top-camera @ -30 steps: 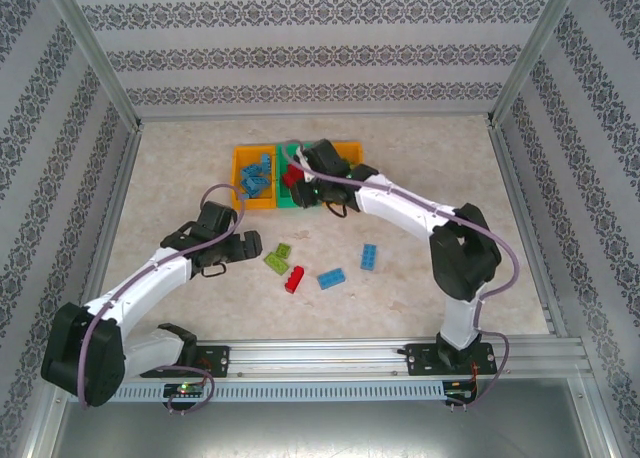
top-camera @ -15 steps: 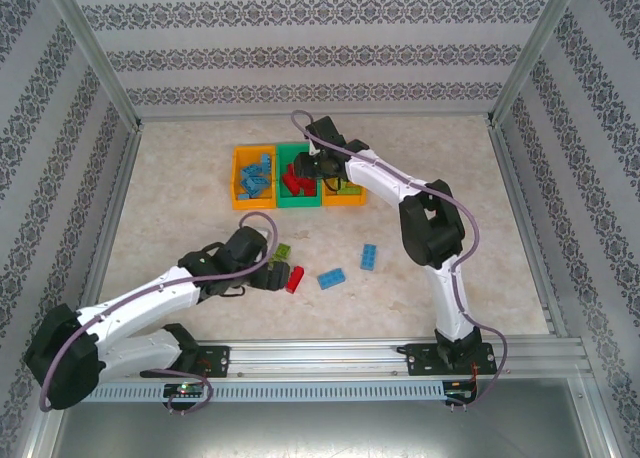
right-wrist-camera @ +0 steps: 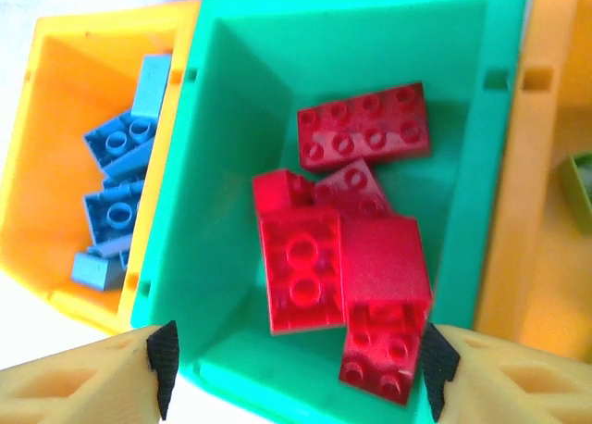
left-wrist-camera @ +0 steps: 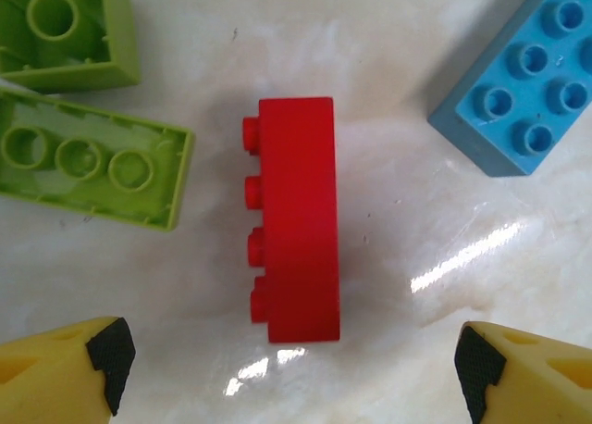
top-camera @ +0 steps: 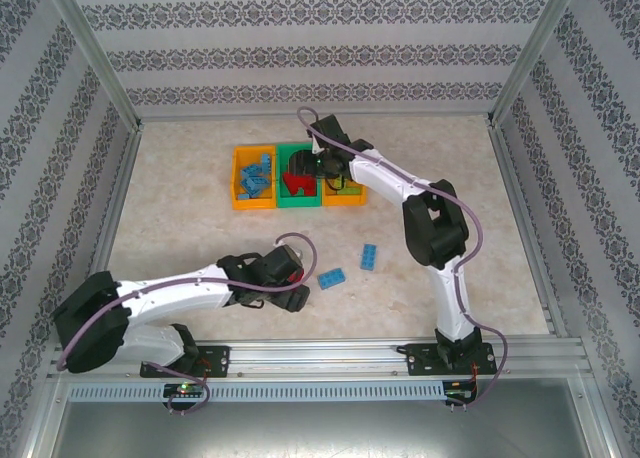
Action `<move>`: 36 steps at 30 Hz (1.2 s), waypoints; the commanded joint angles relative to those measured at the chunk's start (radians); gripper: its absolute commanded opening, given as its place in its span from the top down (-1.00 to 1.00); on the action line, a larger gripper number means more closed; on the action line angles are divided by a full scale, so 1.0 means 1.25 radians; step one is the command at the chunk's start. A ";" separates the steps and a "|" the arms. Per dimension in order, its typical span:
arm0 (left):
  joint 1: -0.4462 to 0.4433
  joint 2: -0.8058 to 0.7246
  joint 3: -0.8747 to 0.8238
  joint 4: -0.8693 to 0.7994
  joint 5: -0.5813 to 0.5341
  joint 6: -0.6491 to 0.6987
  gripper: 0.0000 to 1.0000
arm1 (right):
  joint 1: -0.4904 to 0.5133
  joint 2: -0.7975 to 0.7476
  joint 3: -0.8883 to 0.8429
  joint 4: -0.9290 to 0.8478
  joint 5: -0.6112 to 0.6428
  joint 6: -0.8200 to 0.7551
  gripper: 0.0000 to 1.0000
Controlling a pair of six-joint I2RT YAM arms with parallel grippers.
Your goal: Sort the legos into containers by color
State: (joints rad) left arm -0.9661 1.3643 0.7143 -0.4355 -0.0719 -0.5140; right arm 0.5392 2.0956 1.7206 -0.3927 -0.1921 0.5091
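Observation:
Three joined containers stand at the back: an orange bin [top-camera: 252, 178] holding blue legos [right-wrist-camera: 116, 206], a green middle bin [right-wrist-camera: 213, 165] holding several red legos [right-wrist-camera: 347, 248], and an orange bin [top-camera: 345, 190] on the right. My right gripper [right-wrist-camera: 298, 368] hangs open over the green bin [top-camera: 298, 185]; a blurred red brick [right-wrist-camera: 381, 350] lies just below its jaws. My left gripper [left-wrist-camera: 291, 364] is open low over the table, a red brick [left-wrist-camera: 296, 220] on its side just ahead of its fingertips [left-wrist-camera: 111, 350]. In the top view the left gripper [top-camera: 290, 268] covers that brick.
Two light green bricks [left-wrist-camera: 88, 160] [left-wrist-camera: 69, 26] lie upside down left of the red one, and a blue brick [left-wrist-camera: 523, 81] lies to its right. Two blue bricks [top-camera: 331, 277] [top-camera: 369, 257] rest on the table. A green brick [right-wrist-camera: 578, 188] sits in the right orange bin.
My right gripper opened over the green bin and let go of a red brick. My left arm swung right and down over the red brick on the table.

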 commanded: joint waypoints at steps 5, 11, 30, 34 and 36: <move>-0.012 0.063 0.046 0.031 -0.030 -0.017 -0.69 | -0.013 -0.200 -0.149 0.032 0.013 -0.016 -0.57; -0.013 0.122 0.061 0.053 -0.017 -0.015 -0.41 | -0.062 -0.326 -0.277 0.034 0.025 -0.029 -0.58; 0.007 0.067 0.168 -0.032 -0.110 0.027 0.49 | -0.077 -0.601 -0.659 -0.024 0.145 0.017 -0.57; 0.068 0.068 0.257 -0.068 -0.125 0.090 0.50 | -0.011 -0.590 -0.706 -0.027 0.175 0.075 -0.58; 0.119 0.080 0.300 -0.064 -0.125 0.124 0.50 | 0.020 -0.567 -0.719 -0.028 0.192 0.104 -0.58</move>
State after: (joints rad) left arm -0.8871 1.4677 1.0306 -0.4664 -0.1810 -0.4488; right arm 0.5224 1.3670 0.8433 -0.4171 -0.0109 0.5610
